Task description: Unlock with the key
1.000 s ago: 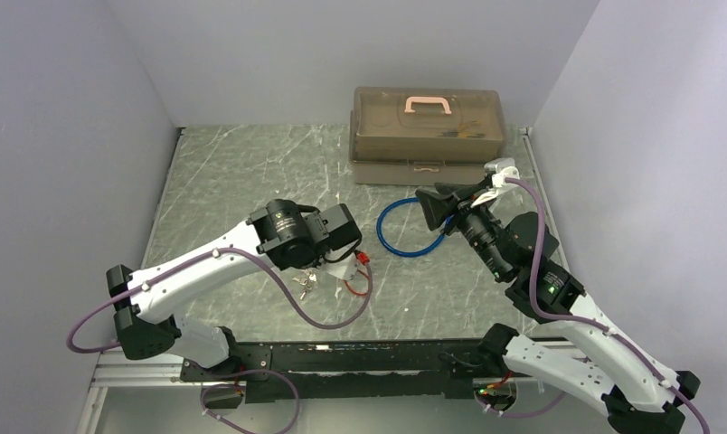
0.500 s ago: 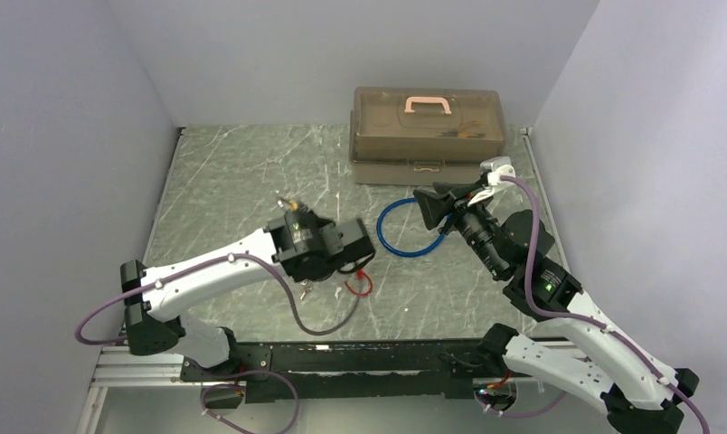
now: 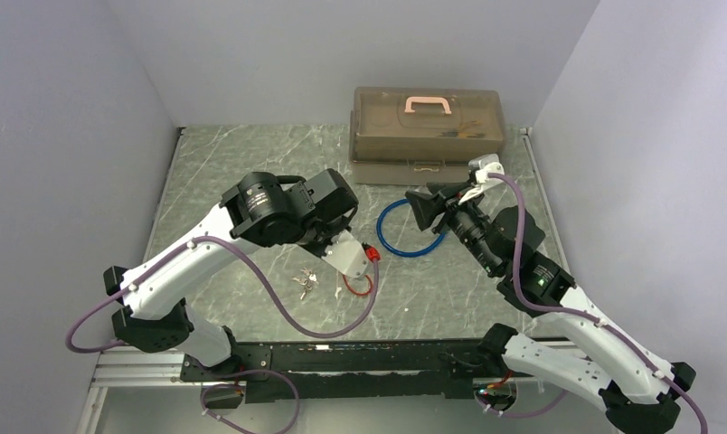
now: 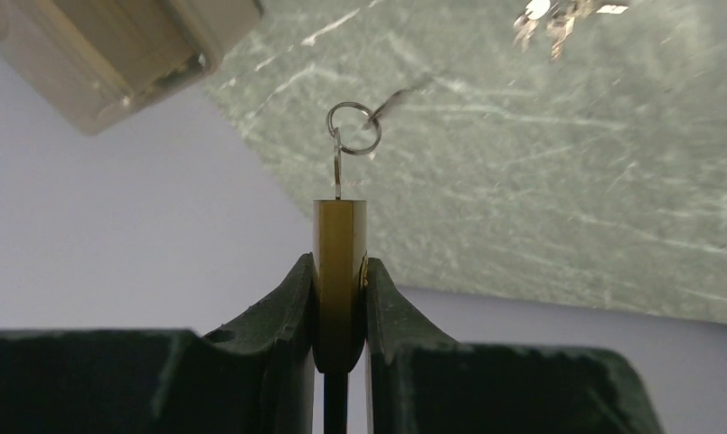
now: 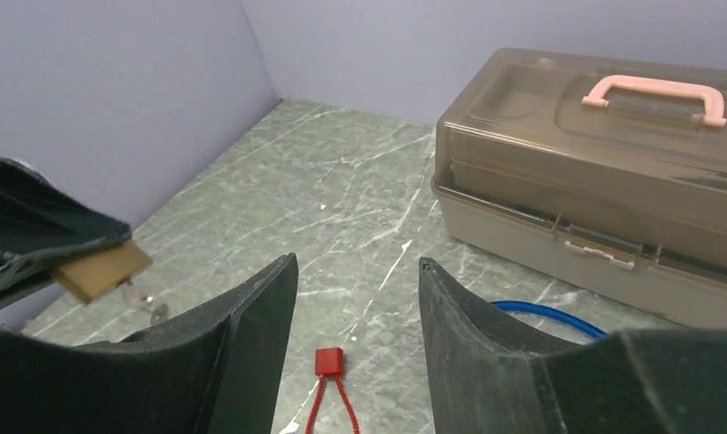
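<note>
Raised a little higher above the table [image 3: 233,172] since the earlier frame, left arm [image 3: 197,258] hangs short of the toolbox [image 3: 428,127], right gripper [image 5: 355,280] spread wide and empty, left gripper [image 4: 340,271] clamped on the padlock [image 4: 339,235] held aloft, key [image 4: 336,172] and ring [image 4: 354,128] projecting from its end.

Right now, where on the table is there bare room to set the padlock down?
The widest bare patch for the padlock is the back-left of the table, between the left wall and the toolbox. A smaller one lies at the near edge, between the red cord and the right arm. The middle is crowded: keys, red cord and blue hose lie close together.
</note>
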{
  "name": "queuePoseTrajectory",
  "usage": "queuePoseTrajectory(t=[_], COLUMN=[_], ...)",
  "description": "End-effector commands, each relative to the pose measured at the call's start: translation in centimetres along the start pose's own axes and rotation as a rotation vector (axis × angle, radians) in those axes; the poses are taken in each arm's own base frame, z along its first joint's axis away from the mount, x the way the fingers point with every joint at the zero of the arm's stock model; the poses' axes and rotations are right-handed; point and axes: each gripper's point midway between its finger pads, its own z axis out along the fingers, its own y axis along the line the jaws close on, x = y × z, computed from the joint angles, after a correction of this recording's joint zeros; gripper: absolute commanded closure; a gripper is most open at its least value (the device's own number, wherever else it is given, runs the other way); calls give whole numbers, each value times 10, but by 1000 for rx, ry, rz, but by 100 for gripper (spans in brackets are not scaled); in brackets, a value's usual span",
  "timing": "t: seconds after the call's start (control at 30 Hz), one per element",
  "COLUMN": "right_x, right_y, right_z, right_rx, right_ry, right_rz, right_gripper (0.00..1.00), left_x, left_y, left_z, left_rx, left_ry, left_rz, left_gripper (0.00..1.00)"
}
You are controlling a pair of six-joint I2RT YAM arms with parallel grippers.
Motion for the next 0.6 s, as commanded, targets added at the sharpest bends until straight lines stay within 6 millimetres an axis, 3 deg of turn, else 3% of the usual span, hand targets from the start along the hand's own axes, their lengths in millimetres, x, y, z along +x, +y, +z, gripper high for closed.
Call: queuePoseTrajectory(t=[0.0, 0.17, 0.27, 0.43, 0.57], right_x=[-30, -30, -30, -21, -19], right_y=[12, 25, 25, 24, 20], right_z=[2, 4, 2, 4, 10], right_rx=[-51, -119, -128, -115, -90], right_ry=[-73, -88, -113, -96, -86], right_rz=[3, 14, 39, 69, 59], right_gripper=[45, 45, 47, 55, 64], left_x=[-27, -54, -68, -73, -78], left_y=[-18, -27, -15, 3, 10], left_z=[-14, -23, -40, -44, -39], left_rx=[49, 123, 160, 255, 295], left_ry=[-199, -358, -509, -647, -676], left_rz=[-73, -209, -365, -650, -765], left_gripper=[100, 100, 100, 100, 100])
